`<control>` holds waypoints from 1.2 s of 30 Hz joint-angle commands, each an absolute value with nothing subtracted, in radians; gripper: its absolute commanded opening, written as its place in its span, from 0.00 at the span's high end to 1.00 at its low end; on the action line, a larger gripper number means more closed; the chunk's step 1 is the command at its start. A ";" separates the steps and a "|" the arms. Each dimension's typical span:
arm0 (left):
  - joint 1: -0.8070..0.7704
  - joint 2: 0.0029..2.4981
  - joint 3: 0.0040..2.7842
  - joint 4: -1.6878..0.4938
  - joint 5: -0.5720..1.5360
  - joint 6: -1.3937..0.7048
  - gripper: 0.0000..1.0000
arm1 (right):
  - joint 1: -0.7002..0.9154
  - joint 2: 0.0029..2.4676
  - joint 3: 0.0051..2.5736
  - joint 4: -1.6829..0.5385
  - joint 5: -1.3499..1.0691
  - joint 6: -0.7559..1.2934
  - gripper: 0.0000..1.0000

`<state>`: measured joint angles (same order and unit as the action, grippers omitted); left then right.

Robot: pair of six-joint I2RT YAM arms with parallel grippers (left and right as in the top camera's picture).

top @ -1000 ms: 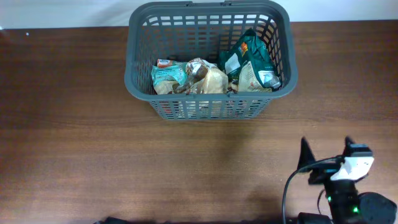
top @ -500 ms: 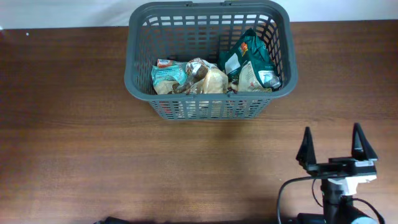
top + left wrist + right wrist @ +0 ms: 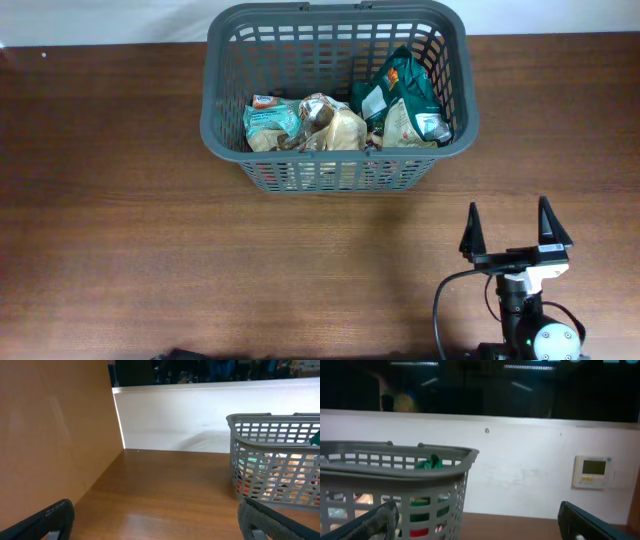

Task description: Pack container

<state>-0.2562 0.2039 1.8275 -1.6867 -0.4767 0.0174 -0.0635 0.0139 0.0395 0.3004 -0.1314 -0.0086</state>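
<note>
The dark grey slotted basket stands at the back middle of the table and holds several snack packets: teal and tan ones on the left, green ones on the right. It also shows in the left wrist view and the right wrist view. My right gripper is open and empty near the front right edge, well in front of the basket; its fingers frame the right wrist view. My left gripper is open and empty in its wrist view; it does not show overhead.
A brown wooden table runs under everything. A white wall rises behind it, with a wooden side panel at the left and a wall control unit at the right.
My right gripper has turned to face the basket and shifted left, with its fingers spread; the basket and packets have not moved.
</note>
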 commanded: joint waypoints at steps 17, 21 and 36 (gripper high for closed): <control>-0.253 0.200 1.823 -1.687 -0.487 0.007 0.01 | -0.052 0.005 0.006 0.075 -0.119 -0.018 0.01; -0.253 0.200 1.823 -1.687 -0.487 0.007 0.01 | -0.052 0.011 0.006 -0.066 -0.119 -0.018 0.01; -0.253 0.200 1.823 -1.687 -0.487 0.007 0.01 | -0.052 0.013 0.006 -0.067 -0.119 -0.018 0.01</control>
